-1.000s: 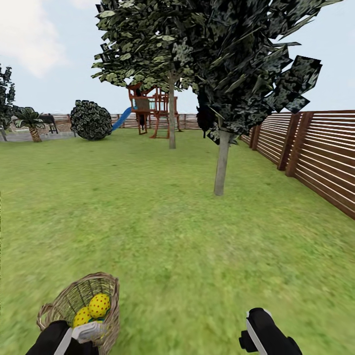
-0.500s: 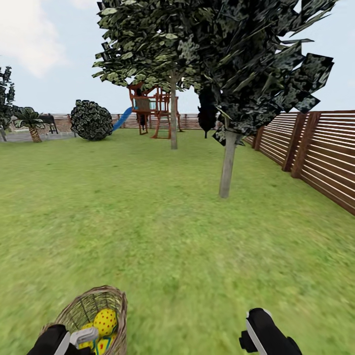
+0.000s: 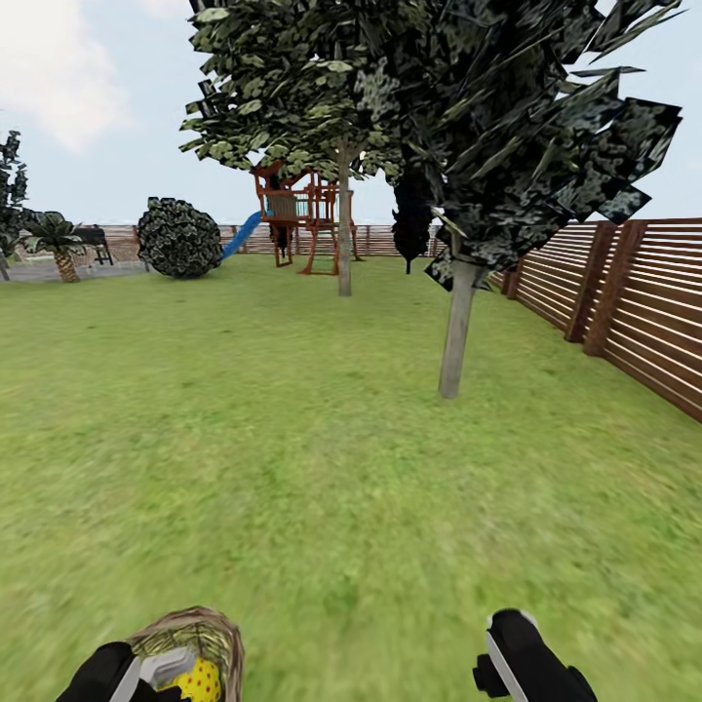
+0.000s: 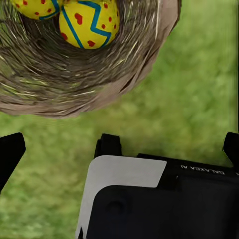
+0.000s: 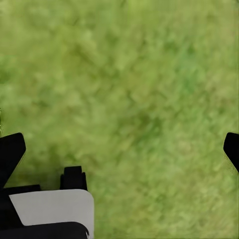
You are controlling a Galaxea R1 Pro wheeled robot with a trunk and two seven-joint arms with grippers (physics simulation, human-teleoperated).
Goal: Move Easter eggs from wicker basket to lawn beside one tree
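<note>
Rolling across the lawn [image 3: 322, 468], the robot has the wicker basket [image 3: 210, 634] at 7 o'clock in the head view, w/ eggs [image 4: 88, 22] inside it. Both pincers, left [image 4: 119, 144] & right [image 5: 119, 144], hang spread & empty over grass. The tree [image 3: 455, 331] stands at 1 o'clock, well apart. Nothing delivered yet; all egg transfers apparently remain.
</note>
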